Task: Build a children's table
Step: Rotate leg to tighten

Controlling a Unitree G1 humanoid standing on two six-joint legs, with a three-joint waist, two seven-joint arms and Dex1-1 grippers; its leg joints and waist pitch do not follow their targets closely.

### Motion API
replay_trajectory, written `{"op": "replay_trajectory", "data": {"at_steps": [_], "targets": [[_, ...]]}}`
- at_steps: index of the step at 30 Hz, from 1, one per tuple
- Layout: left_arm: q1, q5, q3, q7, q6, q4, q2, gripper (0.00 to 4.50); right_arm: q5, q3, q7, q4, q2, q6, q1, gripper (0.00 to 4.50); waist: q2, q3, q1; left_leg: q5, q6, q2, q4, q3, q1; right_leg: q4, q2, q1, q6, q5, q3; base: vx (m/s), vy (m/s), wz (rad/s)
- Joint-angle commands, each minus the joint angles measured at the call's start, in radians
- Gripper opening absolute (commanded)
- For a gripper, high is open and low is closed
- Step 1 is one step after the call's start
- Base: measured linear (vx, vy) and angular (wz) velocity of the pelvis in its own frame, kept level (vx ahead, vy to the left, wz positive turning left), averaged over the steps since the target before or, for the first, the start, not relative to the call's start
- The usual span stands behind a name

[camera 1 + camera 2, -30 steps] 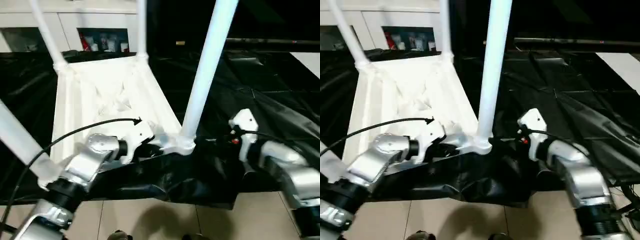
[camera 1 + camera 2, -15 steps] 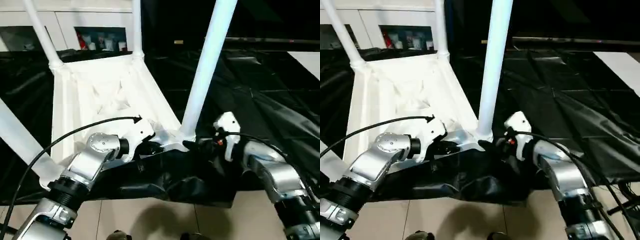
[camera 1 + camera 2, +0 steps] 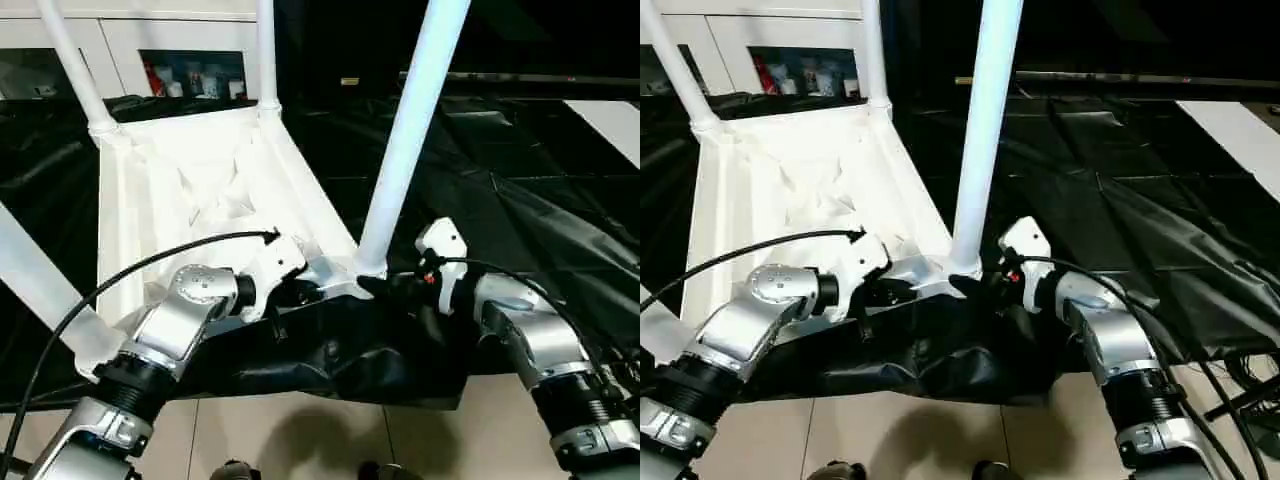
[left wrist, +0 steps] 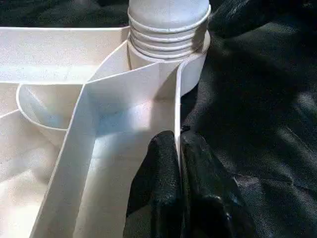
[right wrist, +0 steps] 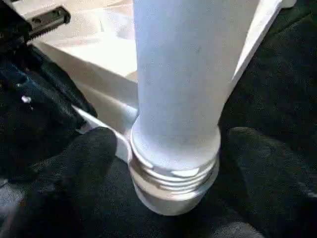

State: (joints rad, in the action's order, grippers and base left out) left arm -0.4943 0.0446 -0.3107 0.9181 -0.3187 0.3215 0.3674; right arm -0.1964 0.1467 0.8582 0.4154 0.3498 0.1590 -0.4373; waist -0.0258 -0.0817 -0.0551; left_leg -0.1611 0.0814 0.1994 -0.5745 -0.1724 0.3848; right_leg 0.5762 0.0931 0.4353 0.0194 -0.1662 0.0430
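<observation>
The white tabletop (image 3: 200, 170) lies upside down on a black sheet, ribbed underside up, with four white legs standing in its corner sockets. The near right leg (image 3: 410, 130) rises from the corner closest to both grippers. My left gripper (image 3: 300, 293) is shut on the thin rim wall of the tabletop just beside that socket; in the left wrist view its fingertips (image 4: 163, 168) pinch the wall. My right gripper (image 3: 375, 287) is open at the leg's base, one finger (image 5: 84, 163) on each side of the threaded collar (image 5: 173, 178).
The black sheet (image 3: 500, 180) covers the work table around the tabletop, bunched under the near edge. A white cabinet (image 3: 120, 40) with a shelf of coloured items stands behind. Tiled floor (image 3: 300, 430) lies nearest me. A black cable (image 3: 130, 270) arcs over my left forearm.
My right gripper has moved left, from beside the near right leg to straddling its base. The left gripper has kept its pinch on the rim. The camera has shifted slightly.
</observation>
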Motion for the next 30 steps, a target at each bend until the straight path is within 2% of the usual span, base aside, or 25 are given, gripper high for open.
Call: {"op": "replay_trajectory", "data": {"at_steps": [1,3,6,7,10,11,12,17,22,27,29,30], "targets": [[0.026,0.023,0.019,-0.002,0.015,0.003,-0.016,0.00,0.010,0.000,0.004,0.018,-0.004,-0.018,-0.022,3.73,-0.022,0.048,-0.001,-0.413,-0.029,0.013,0.077,0.006,-0.019,-0.098,0.040,-0.034,-0.082,-0.616,-0.014,0.000,0.000,0.00],[0.027,0.023,0.019,0.000,0.013,0.001,-0.015,0.00,0.013,-0.002,0.001,0.026,-0.007,-0.023,-0.026,3.50,-0.021,0.047,-0.001,-0.411,-0.030,0.014,0.079,0.006,-0.018,-0.096,0.040,-0.033,-0.088,-0.602,-0.016,0.000,0.000,0.00],[0.029,0.023,0.018,0.004,0.011,-0.004,-0.013,0.00,0.020,-0.004,0.000,0.047,-0.014,-0.036,-0.037,3.48,-0.021,0.047,0.000,-0.413,-0.029,0.014,0.080,0.006,-0.017,-0.094,0.039,-0.035,-0.097,-0.588,-0.016,0.000,0.000,0.00],[0.031,0.024,0.017,0.006,0.009,-0.008,-0.012,0.00,0.024,-0.003,0.001,0.062,-0.018,-0.046,-0.044,3.15,-0.021,0.046,-0.001,-0.410,-0.029,0.015,0.080,0.005,-0.018,-0.093,0.039,-0.034,-0.098,-0.581,-0.018,0.000,0.000,0.00],[0.033,0.024,0.015,0.009,0.006,-0.012,-0.010,0.00,0.026,0.002,0.002,0.082,-0.028,-0.059,-0.057,2.99,-0.020,0.046,-0.001,-0.409,-0.030,0.016,0.081,0.004,-0.018,-0.092,0.039,-0.034,-0.105,-0.568,-0.019,0.000,0.000,0.00],[0.033,0.024,0.015,0.010,0.005,-0.013,-0.009,0.00,0.028,0.003,0.003,0.085,-0.031,-0.062,-0.060,2.99,-0.022,0.045,-0.001,-0.400,-0.032,0.016,0.082,0.004,-0.015,-0.089,0.039,-0.036,-0.108,-0.554,-0.020,0.000,0.000,0.00],[0.034,0.024,0.014,0.011,0.004,-0.014,-0.009,0.00,0.029,0.004,0.004,0.089,-0.033,-0.065,-0.063,2.75,-0.021,0.045,-0.001,-0.396,-0.033,0.016,0.083,0.003,-0.016,-0.089,0.038,-0.036,-0.111,-0.546,-0.021,0.000,0.000,0.00],[0.037,0.023,0.013,0.016,0.000,-0.018,-0.005,0.00,0.040,0.012,0.014,0.109,-0.038,-0.079,-0.072,2.57,-0.022,0.044,0.000,-0.394,-0.033,0.016,0.084,0.002,-0.017,-0.089,0.038,-0.037,-0.115,-0.550,-0.021,0.000,0.000,0.00],[0.039,0.021,0.016,0.010,-0.007,-0.021,-0.004,0.00,0.043,0.012,0.017,0.126,-0.040,-0.088,-0.077,2.52,-0.023,0.039,0.002,-0.403,-0.028,0.016,0.085,0.004,-0.018,-0.094,0.039,-0.034,-0.104,-0.585,-0.020,0.000,0.000,0.00],[0.020,-0.010,0.037,-0.091,-0.026,0.014,-0.038,0.00,0.085,-0.005,-0.117,0.194,-0.068,-0.089,-0.095,2.49,-0.026,0.032,0.012,-0.440,-0.015,0.014,0.086,0.008,-0.020,-0.102,0.039,-0.028,-0.087,-0.646,-0.015,0.000,0.000,0.00],[-0.026,-0.039,0.061,-0.230,-0.045,0.086,-0.108,0.00,0.103,-0.057,-0.354,0.273,-0.145,-0.055,-0.116,2.43,-0.026,0.027,0.025,-0.475,-0.001,0.007,0.084,0.012,-0.026,-0.114,0.036,-0.021,-0.064,-0.714,-0.006,0.000,0.000,0.00],[-0.026,-0.039,0.061,-0.230,-0.045,0.086,-0.108,0.00,0.103,-0.057,-0.354,0.273,-0.145,-0.055,-0.116,2.40,-0.026,0.026,0.029,-0.484,0.003,0.005,0.082,0.013,-0.029,-0.120,0.036,-0.019,-0.056,-0.734,-0.003,0.000,0.000,0.00]]}}
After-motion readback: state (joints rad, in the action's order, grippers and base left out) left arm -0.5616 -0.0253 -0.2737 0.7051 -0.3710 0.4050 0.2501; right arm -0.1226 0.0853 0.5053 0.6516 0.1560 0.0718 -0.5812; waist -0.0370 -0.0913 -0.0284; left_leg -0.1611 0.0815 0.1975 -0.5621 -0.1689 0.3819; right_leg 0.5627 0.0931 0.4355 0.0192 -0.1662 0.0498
